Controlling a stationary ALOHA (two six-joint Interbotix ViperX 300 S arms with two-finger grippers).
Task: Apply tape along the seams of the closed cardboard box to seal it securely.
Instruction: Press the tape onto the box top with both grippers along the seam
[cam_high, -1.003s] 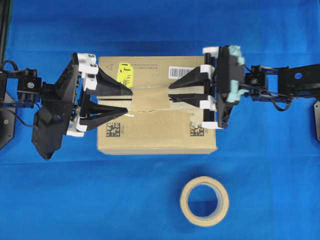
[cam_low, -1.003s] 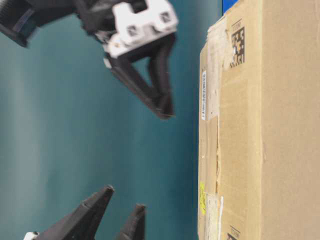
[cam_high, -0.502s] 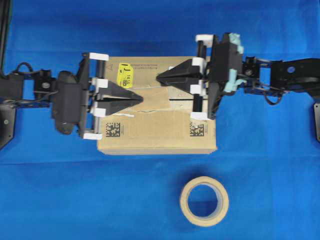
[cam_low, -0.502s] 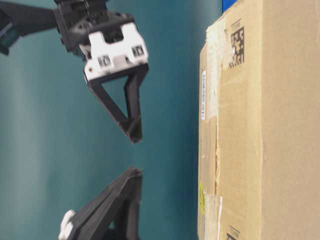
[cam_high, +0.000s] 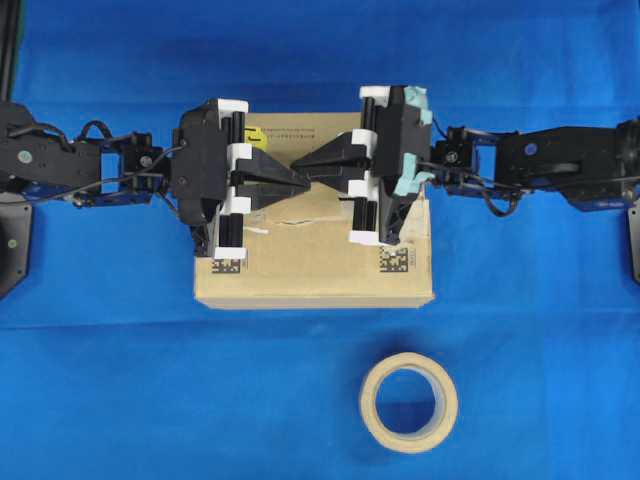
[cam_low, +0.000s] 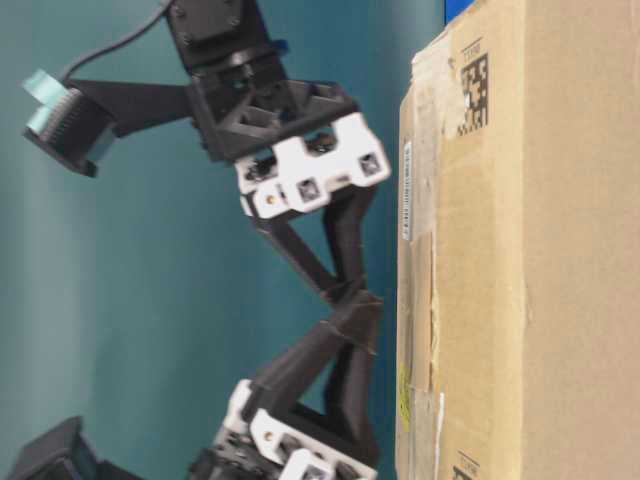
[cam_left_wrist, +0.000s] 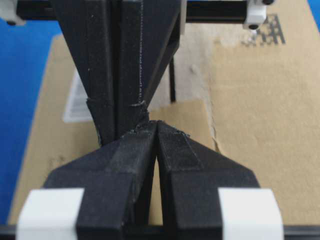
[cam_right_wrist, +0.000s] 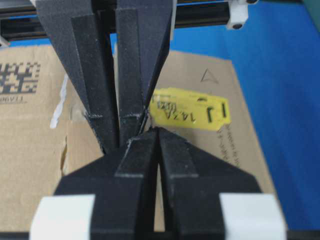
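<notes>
Grippers closed, tip to tip

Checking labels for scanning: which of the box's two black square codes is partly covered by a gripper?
The left matrix code, tucked under the left gripper; the right matrix code is fully visible.

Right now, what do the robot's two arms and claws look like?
Both arms are black, with thin black cables looping along them. Each ends in a claw, the left gripper and the right gripper, made of two black wedge-shaped fingers that narrow to a point. White blocks sit where the fingers slide on a black bar. The right one also carries pale teal tape on its body.
</notes>
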